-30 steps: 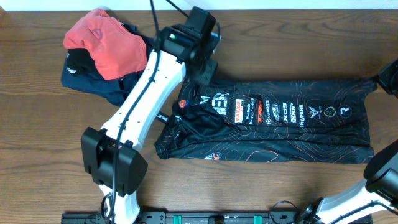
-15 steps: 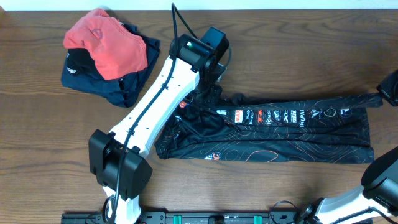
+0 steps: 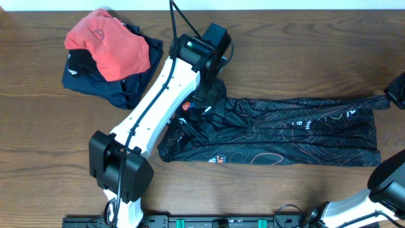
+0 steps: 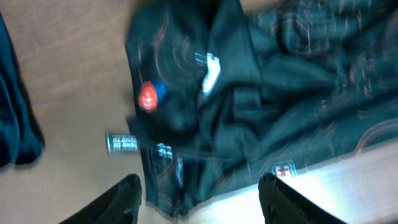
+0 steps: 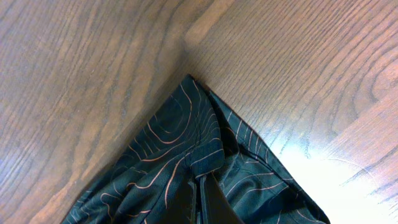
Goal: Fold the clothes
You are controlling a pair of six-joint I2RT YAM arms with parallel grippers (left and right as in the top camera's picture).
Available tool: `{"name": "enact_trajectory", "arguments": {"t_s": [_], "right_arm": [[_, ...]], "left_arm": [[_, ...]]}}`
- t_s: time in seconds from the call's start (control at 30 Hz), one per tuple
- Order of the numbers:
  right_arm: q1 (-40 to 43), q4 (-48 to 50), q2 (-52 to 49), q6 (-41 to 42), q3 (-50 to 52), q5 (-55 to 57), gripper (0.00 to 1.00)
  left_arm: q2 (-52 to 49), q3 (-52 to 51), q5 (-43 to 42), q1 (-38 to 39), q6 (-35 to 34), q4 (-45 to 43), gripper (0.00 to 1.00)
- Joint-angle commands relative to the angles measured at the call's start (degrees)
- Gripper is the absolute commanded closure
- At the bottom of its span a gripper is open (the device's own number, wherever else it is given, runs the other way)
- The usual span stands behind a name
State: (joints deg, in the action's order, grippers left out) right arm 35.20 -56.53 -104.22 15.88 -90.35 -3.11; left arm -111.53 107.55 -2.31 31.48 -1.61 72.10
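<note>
A brown wooden table (image 3: pixel 285 38) fills the view from above. The black jersey (image 3: pixel 285 130) lies on it, stretched long from the middle to the right side. It has thin orange wavy lines all over. It is rumpled and bunched up at its left end and flatter toward the right. A small logo shows near its bottom left edge.

The white left arm (image 3: pixel 158 101) reaches from the near left side up across the table to the left end of the jersey. The left gripper (image 4: pixel 199 202) hangs over the bunched cloth there. In the left wrist view its two fingers (image 4: pixel 121 199) are wide apart, with nothing pinched between them. That view is blurry, but a round red and blue badge (image 4: pixel 148 96) shows on the dark cloth below.

The right gripper (image 5: pixel 200 190) is at the far right edge of the table. Its fingers are pressed together on the top right corner of the jersey. The cloth is pulled into a point toward it. Around that corner the wood is bare.

At the top left of the table a red garment (image 3: pixel 104 44) lies on top of a navy garment (image 3: pixel 120 88) in a heap. The left arm passes between this heap and the jersey.
</note>
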Motion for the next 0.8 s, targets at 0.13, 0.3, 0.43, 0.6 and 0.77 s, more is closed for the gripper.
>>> {"name": "enact_trajectory", "arguments": {"t_s": [0.13,0.3,0.43,0.6,0.77], "right_arm": [[0.5,0.0,1.0,-0.5,-0.4,0.8,0.99],[0.5,0.2,1.0,-0.5,-0.4,0.8,0.99],[0.5,0.2,1.0,0.0,-0.4,0.8,0.99],[0.5,0.5,1.0,0.0,-0.4,0.7,0.99],[0.5,0.5,1.0,0.0,-0.4,0.7,0.99]], "left_arm": [[-0.7,-13.3,-5.9,-1.9,2.7,-16.6,0.38],[-0.7,-20.0,-6.3,-1.8,2.9,-25.7,0.38],[-1.4,-23.5,-6.3,-1.8,3.3,-28.7,0.39],[-3.9,-24.9,-12.5,-1.8,3.3,-31.8,0.48],[-6.0,-24.9,-12.4,-1.8,3.3,-34.4,0.59]]}}
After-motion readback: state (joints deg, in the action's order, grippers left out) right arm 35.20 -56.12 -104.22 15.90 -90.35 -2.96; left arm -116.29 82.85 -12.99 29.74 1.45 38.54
